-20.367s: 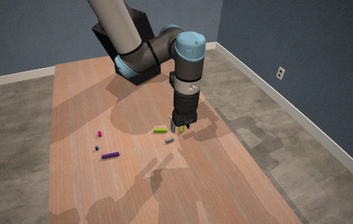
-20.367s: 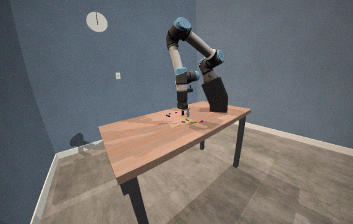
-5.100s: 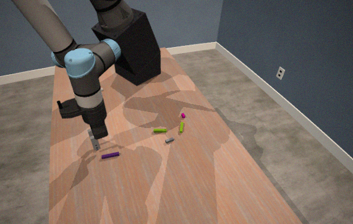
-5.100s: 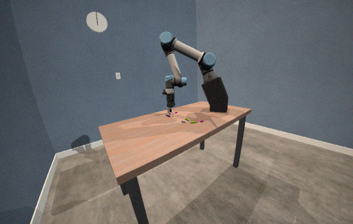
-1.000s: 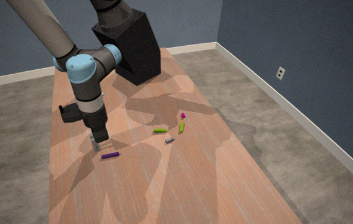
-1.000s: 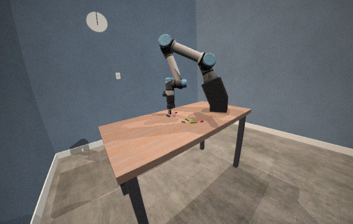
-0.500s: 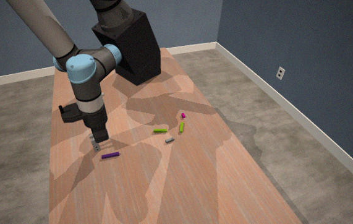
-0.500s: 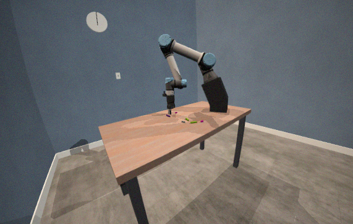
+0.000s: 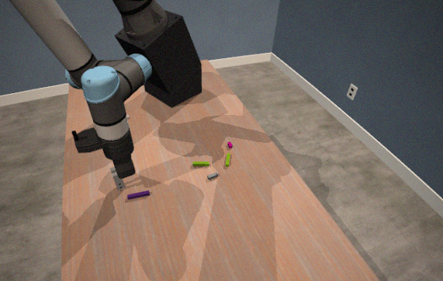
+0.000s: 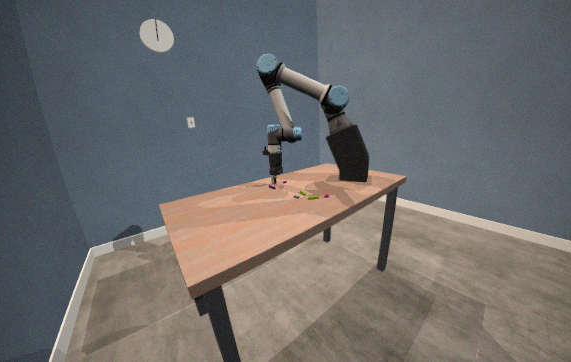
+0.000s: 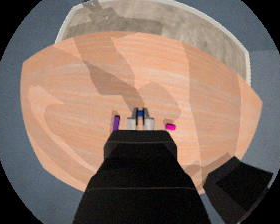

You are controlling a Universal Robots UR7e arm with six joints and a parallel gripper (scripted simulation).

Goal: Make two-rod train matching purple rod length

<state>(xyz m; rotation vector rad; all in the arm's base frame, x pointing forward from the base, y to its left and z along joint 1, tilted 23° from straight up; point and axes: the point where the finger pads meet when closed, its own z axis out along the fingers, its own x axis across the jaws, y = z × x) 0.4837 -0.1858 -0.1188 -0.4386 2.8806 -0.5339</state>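
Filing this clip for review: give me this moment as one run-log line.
gripper: low beside purple rod | state: shut on blue rod | nearest lime rod: flat on table, apart | train: not begun
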